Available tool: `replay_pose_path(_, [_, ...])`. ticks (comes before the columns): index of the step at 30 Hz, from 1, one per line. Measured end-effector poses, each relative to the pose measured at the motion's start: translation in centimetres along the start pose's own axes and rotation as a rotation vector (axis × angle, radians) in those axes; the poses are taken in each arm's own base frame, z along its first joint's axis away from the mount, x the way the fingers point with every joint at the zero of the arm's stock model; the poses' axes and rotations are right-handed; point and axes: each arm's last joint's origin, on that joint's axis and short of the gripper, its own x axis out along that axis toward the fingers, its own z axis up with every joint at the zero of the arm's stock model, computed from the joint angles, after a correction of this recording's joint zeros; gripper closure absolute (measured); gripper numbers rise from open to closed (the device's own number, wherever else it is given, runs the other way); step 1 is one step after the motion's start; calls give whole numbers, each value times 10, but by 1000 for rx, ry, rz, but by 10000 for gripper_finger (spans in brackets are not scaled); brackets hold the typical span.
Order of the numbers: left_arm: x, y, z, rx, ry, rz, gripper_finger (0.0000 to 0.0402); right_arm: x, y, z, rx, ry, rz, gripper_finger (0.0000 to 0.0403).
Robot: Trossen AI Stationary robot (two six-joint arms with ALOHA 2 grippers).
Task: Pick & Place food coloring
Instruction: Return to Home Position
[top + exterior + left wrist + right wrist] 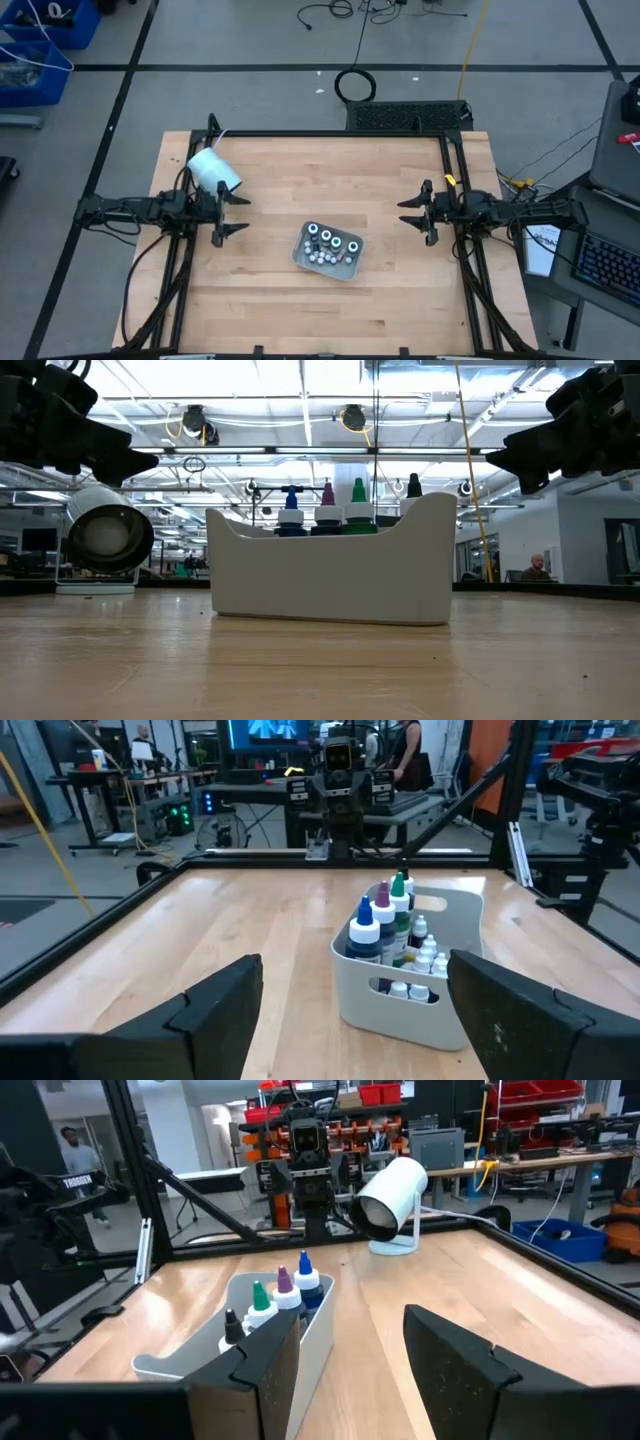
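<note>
Four food coloring bottles (385, 925), tipped blue, purple, green and black, are standing upright inside the white bin (330, 585). The left gripper (243, 215) and right gripper (403, 213) are hovering on either side of it, fingers spread, holding nothing.

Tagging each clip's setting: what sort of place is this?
Probably a robotics lab in an open workshop hall: a framed wooden table with the left gripper and right gripper waiting at its sides, loose cables on the floor, computer benches and high strip lights behind.
</note>
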Motion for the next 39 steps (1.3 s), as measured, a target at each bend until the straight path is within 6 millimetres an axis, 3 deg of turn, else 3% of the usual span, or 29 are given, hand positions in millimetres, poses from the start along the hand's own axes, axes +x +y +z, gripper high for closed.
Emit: replay_pose_path(39, [0,0,0,-2,1,1,85,0,0,0,0,-1,0,234])
